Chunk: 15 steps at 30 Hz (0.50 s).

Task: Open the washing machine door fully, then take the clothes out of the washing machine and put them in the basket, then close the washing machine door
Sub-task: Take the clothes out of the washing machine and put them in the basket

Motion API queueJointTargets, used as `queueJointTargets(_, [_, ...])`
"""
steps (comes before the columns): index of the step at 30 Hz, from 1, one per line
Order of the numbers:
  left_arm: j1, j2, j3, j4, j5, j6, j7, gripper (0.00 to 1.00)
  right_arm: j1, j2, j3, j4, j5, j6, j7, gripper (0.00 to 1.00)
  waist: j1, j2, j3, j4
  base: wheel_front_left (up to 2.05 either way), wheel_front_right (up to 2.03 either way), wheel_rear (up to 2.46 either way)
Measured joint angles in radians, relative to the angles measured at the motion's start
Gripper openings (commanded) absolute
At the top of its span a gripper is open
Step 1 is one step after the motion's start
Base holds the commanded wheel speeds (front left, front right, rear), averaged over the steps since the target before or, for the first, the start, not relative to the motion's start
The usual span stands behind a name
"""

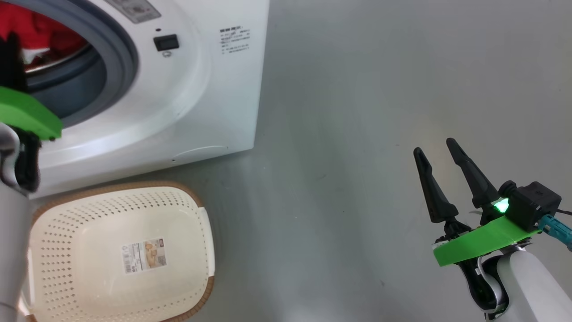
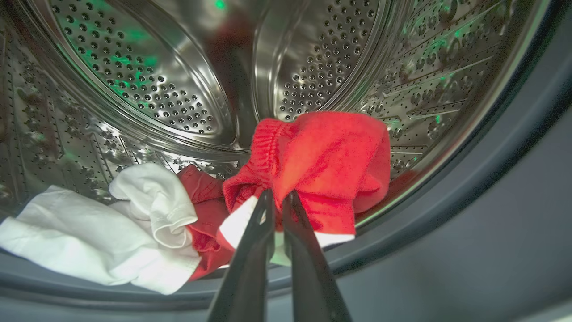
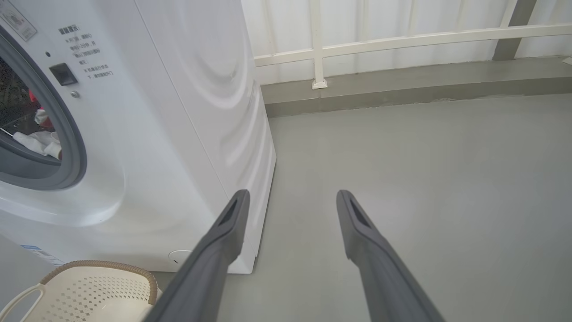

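Left end effector [image 2: 278, 195] grips clothes [image 2: 330, 156]; right end effector [image 3: 292, 197] spread above floor [image 3: 424, 156], perhaps concrete

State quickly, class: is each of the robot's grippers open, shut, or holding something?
Left gripper: shut on the bright red soft fabric clothes in the steel drum.
Right gripper: open, holding nothing.

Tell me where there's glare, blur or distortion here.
Left wrist view: green glints on the drum, its rim bowed by the lens; clothes sharp. Head view: left arm out of focus at the edge. Right wrist view: soft even light on the floor.
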State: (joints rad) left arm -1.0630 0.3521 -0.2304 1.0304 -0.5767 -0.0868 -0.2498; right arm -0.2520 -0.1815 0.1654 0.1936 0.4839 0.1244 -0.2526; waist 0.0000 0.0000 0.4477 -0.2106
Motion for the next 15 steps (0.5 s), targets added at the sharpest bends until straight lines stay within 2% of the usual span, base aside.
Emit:
queueJointTargets(10, [0.221, -0.077, 0.219, -0.29, 0.129, 0.017, 0.0, 0.0, 0.005, -0.013, -0.018, 0.002, 0.0, 0.0, -0.003, 1.0, 0.0, 0.0, -0.06, 0.036, 0.0, 0.0, 0.0])
queueJointTargets(11, [0.221, -0.077, 0.219, -0.29, 0.129, 0.017, 0.0, 0.0, 0.005, -0.013, -0.018, 0.002, 0.0, 0.0, -0.003, 1.0, 0.0, 0.0, -0.06, 0.036, 0.0, 0.0, 0.0])
queueJointTargets(15, [0.292, -0.129, 0.317, -0.396, 0.187, 0.015, -0.001, 0.0, 0.009, -0.014, -0.022, 0.002, -0.001, 0.0, -0.003, 1.0, 0.0, 0.0, -0.078, 0.053, 0.0, 0.0, 0.0])
